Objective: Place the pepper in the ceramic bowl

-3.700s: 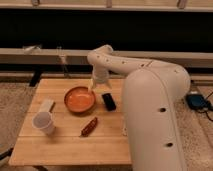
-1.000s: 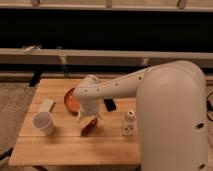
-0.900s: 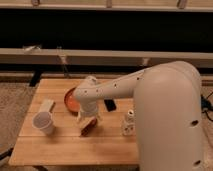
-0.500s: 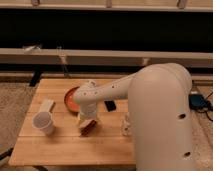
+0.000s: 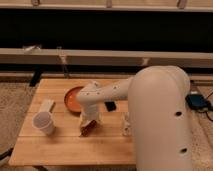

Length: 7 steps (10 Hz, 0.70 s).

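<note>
The pepper is a small dark red-brown chili lying on the wooden table, just in front of the bowl. My gripper is down directly over it, and its pale body hides part of the pepper. The ceramic bowl, orange inside with a darker rim, sits on the table behind and left of the gripper; my arm's wrist covers its right edge. Nothing shows inside the part of the bowl I can see.
A white translucent cup stands at the left front of the table. A pale block lies behind it. A black phone-like object lies right of the bowl. A small clear bottle stands right of the gripper. My large white arm fills the right side.
The arm has swung from beside the bowl forward and down onto the pepper. Over the last second the gripper has settled slightly lower. The pepper, bowl and cup have not moved.
</note>
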Tool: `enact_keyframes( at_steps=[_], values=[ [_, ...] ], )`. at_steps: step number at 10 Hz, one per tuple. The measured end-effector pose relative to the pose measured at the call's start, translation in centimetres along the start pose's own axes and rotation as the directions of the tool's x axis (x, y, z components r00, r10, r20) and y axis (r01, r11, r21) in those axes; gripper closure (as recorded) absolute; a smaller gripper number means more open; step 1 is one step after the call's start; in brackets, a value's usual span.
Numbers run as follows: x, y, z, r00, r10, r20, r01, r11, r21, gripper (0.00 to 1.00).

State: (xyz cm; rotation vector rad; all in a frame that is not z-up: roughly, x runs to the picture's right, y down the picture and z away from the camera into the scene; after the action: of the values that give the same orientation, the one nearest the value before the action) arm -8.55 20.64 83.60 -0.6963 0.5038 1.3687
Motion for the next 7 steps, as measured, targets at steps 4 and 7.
enact_keyframes(
  at_steps=[4, 7],
  values=[
    [0.01, -0.04, 0.31, 1.0, -0.009, -0.014, 0.008, 1.0, -0.016, 0.34],
    [-0.02, -0.02, 0.18, 1.0, -0.013, -0.02, 0.013, 1.0, -0.025, 0.63]
  ],
)
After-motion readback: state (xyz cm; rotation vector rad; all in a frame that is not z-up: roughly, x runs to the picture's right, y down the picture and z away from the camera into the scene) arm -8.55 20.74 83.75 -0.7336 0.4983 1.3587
